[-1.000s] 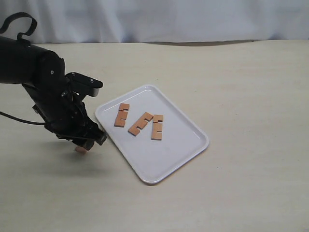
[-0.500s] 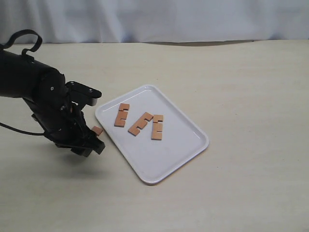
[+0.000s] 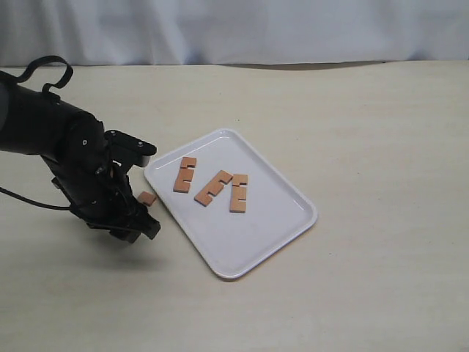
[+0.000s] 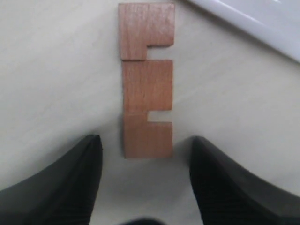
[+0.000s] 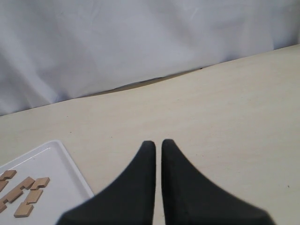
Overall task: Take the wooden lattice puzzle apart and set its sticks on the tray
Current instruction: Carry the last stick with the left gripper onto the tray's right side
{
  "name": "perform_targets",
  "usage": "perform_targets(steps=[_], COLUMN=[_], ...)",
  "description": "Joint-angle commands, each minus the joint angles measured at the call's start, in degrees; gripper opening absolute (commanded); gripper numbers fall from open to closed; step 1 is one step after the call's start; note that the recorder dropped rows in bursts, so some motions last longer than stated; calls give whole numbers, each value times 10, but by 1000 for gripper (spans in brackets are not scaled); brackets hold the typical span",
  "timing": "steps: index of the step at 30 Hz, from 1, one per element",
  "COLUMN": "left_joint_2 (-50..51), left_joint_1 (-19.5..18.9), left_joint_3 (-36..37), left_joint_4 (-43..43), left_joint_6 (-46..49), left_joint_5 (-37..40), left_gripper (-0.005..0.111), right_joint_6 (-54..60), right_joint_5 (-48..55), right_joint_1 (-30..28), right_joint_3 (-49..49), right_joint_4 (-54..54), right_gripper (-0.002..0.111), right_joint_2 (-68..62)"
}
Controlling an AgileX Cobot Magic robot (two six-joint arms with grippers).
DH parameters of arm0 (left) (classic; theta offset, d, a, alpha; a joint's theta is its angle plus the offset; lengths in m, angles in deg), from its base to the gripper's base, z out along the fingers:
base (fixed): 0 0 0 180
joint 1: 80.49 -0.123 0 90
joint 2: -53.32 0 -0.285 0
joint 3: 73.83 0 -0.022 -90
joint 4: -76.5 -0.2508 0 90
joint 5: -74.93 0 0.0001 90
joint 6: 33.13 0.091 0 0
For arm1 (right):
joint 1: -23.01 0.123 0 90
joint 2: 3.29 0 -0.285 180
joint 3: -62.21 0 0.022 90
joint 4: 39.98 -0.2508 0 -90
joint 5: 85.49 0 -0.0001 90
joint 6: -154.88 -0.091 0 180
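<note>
1. the fourth stick (image 4: 146, 79) lies flat on the table (image 3: 366, 132), off the tray (image 3: 253, 238) and just left of its left rim. its two notches open toward the tray.
2. through the left wrist camera i see one end of that stick lying between the two fingers (image 4: 70, 178) of the left gripper (image 4: 145, 143). bare table shows on both sides of it, so it touches neither finger.
3. the left gripper's jaws stand wide and grip nothing. they sit low over the table, straddling the stick's end.
4. from the exterior camera only the other end of that stick shows, a small brown tip between the black gripper and the tray rim. the arm hides the rest.
5. the tray lies at a slant near the middle of the table, and three more sticks lie flat in its far-left half.
6. the leftmost stick (image 3: 185, 174) lies a little apart from the others. the middle stick (image 3: 213, 188) and the right-hand stick (image 3: 238, 193) come close at their far ends, and i cannot tell whether they touch.
7. all four sticks lie single, none crossed with another.
8. the right gripper (image 5: 158, 145) has its fingers drawn to a narrow slit with nothing between them. it hangs over bare table, with a corner of the tray and its sticks showing in the right wrist view.
9. a white cloth (image 3: 256, 29) hangs along the table's far edge.
</note>
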Motion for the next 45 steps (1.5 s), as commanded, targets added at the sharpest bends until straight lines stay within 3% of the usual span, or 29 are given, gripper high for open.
perform_targets(steps=[1,5,14,18,20,24,29,33,36,39,43,45], left_joint_2=[9,9,-25,-91,-113,-110,7,87,110,116,112,105], left_joint_1=[1,1,1,5,23,103,196,226,228,228,228,228], left_joint_3=[1,1,-38,-39,-39,-41,-158,-231,-240,-240,-246,-259], left_joint_4=[-5,-11,-5,28,42,42,41,41,57,55,49,41], left_joint_6=[0,0,0,3,8,4,-39,-46,-46,-46,-46,-46], left_joint_5=[-12,-11,96,73,45,-37,-26,1,-7,-7,-1,15], left_gripper=[42,1,0,0,0,0,0,0,0,13,52,61], right_joint_6=[0,0,0,0,0,0,0,0,0,0,0,0], right_joint_5=[0,0,0,0,0,0,0,0,0,0,0,0], right_joint_1=[2,2,2,2,2,2,2,2,2,2,2,2], right_joint_3=[1,1,1,1,1,1,1,1,1,1,1,1], right_joint_4=[4,4,4,4,4,4,4,4,4,4,4,4], right_gripper=[4,4,4,4,4,4,4,4,4,4,4,4], right_joint_2=[2,2,2,2,2,2,2,2,2,2,2,2])
